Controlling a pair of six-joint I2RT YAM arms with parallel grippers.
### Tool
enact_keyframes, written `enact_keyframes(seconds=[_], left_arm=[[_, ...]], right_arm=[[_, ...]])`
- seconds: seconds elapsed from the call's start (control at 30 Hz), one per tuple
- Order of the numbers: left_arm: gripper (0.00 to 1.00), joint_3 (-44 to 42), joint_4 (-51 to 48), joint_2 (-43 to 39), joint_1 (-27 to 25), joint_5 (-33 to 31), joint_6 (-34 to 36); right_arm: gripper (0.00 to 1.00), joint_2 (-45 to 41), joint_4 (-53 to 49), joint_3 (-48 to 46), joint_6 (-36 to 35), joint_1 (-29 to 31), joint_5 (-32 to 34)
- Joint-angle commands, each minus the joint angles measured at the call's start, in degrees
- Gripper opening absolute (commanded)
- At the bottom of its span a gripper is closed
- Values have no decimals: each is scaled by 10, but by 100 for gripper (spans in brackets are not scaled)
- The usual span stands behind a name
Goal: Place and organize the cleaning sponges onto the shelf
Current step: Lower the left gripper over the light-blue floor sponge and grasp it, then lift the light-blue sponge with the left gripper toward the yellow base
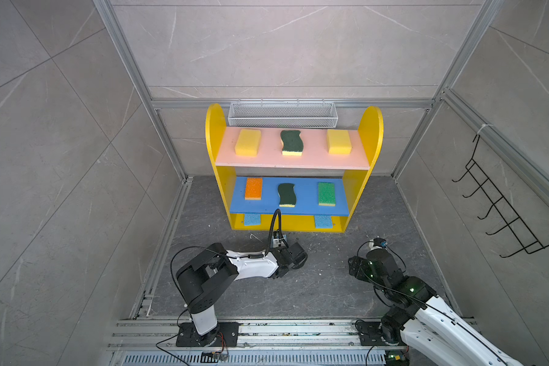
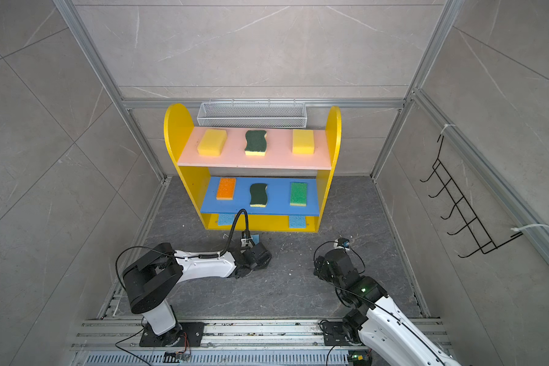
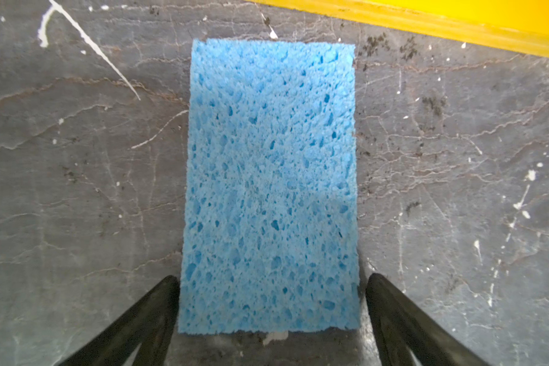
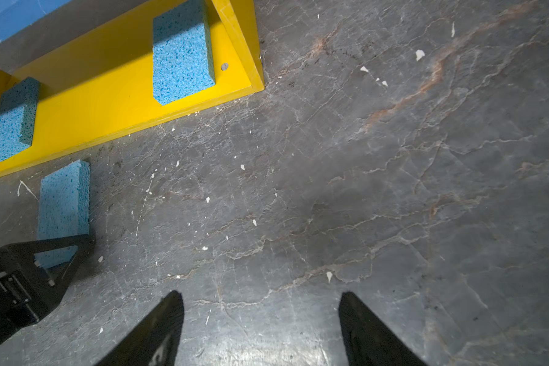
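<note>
Blue sponge (image 3: 270,190) on floor (image 3: 76,190), straddled by open left hand (image 3: 271,280); right hand (image 4: 262,298) open.

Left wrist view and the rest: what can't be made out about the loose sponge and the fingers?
- Blue sponge on the floor: in both top views the left arm's wrist covers nearly all of it.
- Left fingers: left wrist view, bottom edge cuts them; contact with the sponge unclear.
- Two sponges on the yellow bottom board: the blue board hides their backs in both top views.
- Right fingers: hidden beneath their arm in both top views.
</note>
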Motion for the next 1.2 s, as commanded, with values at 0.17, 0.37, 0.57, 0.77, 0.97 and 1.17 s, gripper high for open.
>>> enact_keyframes(seconds=[0.17,0.37,0.57,0.77,0.97,1.17], left_arm=[[75,-28,21,4,3,36,-11],[75,-30,10,4,3,36,-14],[75,-26,-6,-17,3,32,20],[77,-22,10,-47,3,23,102],[71,15,10,-36,3,12,161],[73,30,36,-26,3,-21,175]], right_arm=[[78,5,-6,13,2,2,6],[78,8,-6,15,1,2,5],[77,12,-6,19,-1,2,8],[74,13,-10,19,-6,2,-2],[74,6,-19,12,-2,1,-3],[74,-6,-24,9,-5,2,-1]])
